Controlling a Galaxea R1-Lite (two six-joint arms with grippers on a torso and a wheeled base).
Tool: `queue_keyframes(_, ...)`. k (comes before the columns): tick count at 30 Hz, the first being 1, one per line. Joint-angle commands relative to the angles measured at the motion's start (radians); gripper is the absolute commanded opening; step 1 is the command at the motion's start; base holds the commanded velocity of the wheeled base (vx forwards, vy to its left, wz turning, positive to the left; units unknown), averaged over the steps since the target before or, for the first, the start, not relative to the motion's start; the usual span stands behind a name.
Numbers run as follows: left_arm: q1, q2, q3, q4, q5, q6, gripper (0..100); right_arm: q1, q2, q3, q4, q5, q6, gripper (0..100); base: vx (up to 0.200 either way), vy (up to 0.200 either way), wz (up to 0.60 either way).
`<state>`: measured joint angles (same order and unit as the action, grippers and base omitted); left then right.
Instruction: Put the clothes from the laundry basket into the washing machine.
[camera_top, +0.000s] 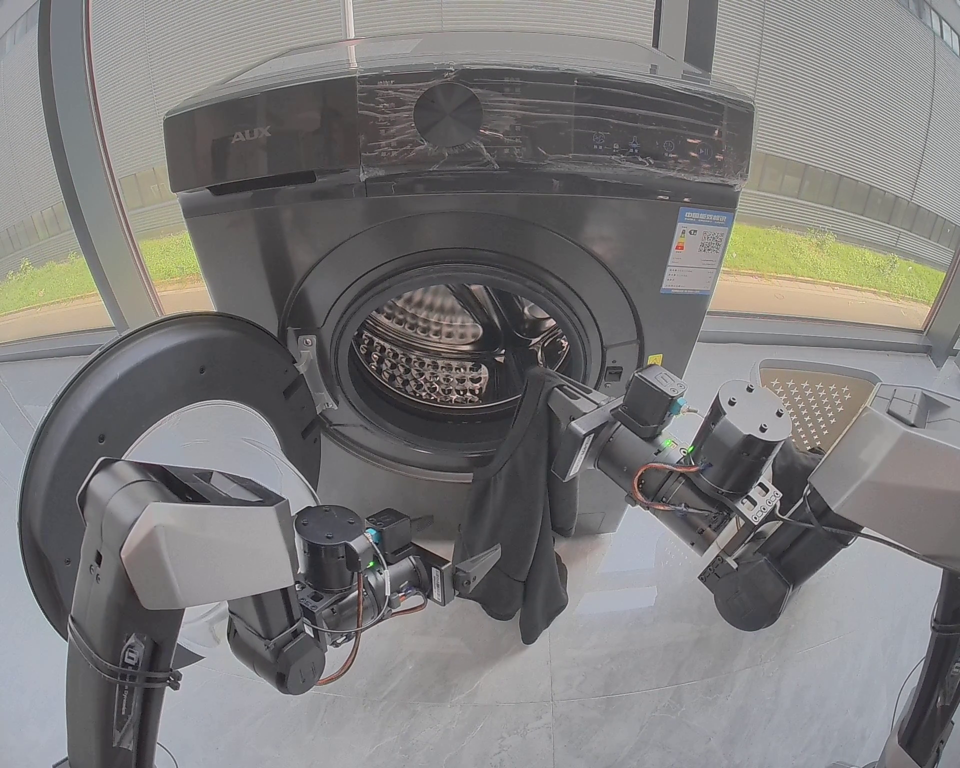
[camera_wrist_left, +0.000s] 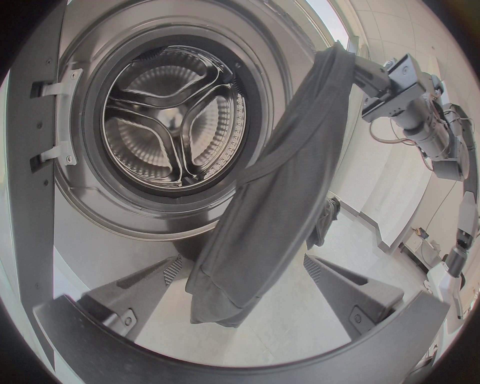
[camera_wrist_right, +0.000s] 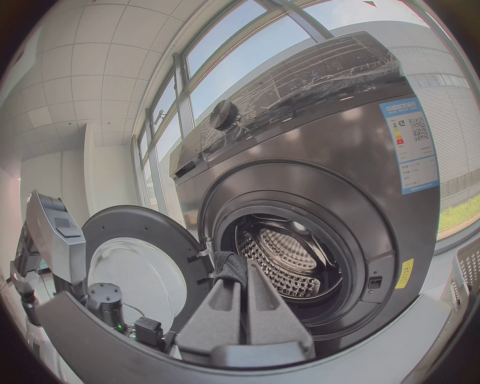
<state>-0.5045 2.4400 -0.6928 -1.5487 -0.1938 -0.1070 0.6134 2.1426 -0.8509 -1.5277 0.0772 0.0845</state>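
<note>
The dark grey washing machine (camera_top: 450, 250) stands ahead with its round door (camera_top: 130, 420) swung open to the left and the steel drum (camera_top: 440, 350) exposed. My right gripper (camera_top: 548, 392) is shut on the top of a black garment (camera_top: 515, 510) at the right rim of the drum opening. In the right wrist view the cloth (camera_wrist_right: 227, 262) bunches at the closed fingertips of that gripper (camera_wrist_right: 240, 270). The garment (camera_wrist_left: 280, 200) hangs down in front of the machine. My left gripper (camera_top: 482, 566) is open low beside the garment's lower part, which hangs between the spread fingers (camera_wrist_left: 345, 285).
A beige perforated laundry basket (camera_top: 820, 395) sits at the right behind my right arm. The open door (camera_wrist_right: 135, 260) takes up the space on the left. Pale tiled floor (camera_top: 620, 660) lies in front of the machine, with windows behind it.
</note>
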Motion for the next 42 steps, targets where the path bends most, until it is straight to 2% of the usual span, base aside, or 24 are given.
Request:
queue_keyframes(1, 0.024, 0.071, -0.073, 0.001, 0.002, 0.0, 100, 0.008, -0.001, 0.006, -0.002, -0.001, 0.0, 0, 0.0, 0.0, 0.0)
queue_keyframes(7, 0.058, 0.093, -0.114, 0.001, 0.001, 0.0, 100, 0.019, 0.0, 0.007, -0.002, -0.001, 0.001, 0, 0.0, 0.0, 0.0)
queue_keyframes(11, 0.057, 0.12, -0.148, 0.001, -0.001, 0.0, 100, 0.031, 0.0, 0.007, -0.002, -0.002, 0.005, 0, 0.0, 0.0, 0.0)
queue_keyframes(21, 0.026, 0.137, -0.171, 0.001, -0.044, -0.002, 100, 0.046, 0.011, 0.006, -0.003, -0.005, 0.008, 0, 0.0, 0.0, 0.0)
queue_keyframes(27, 0.029, 0.157, -0.183, 0.001, -0.041, 0.0, 100, 0.049, 0.016, 0.004, -0.003, -0.005, 0.008, 0, 0.0, 0.0, 0.0)
queue_keyframes(28, 0.029, 0.155, -0.182, 0.001, -0.044, 0.0, 0, 0.049, 0.016, 0.006, -0.003, -0.005, 0.008, 0, 0.0, 0.0, 0.0)
queue_keyframes(42, 0.029, 0.16, -0.206, 0.001, -0.041, 0.001, 0, 0.039, 0.02, 0.03, -0.012, -0.004, 0.011, 0, 0.0, 0.0, 0.0)
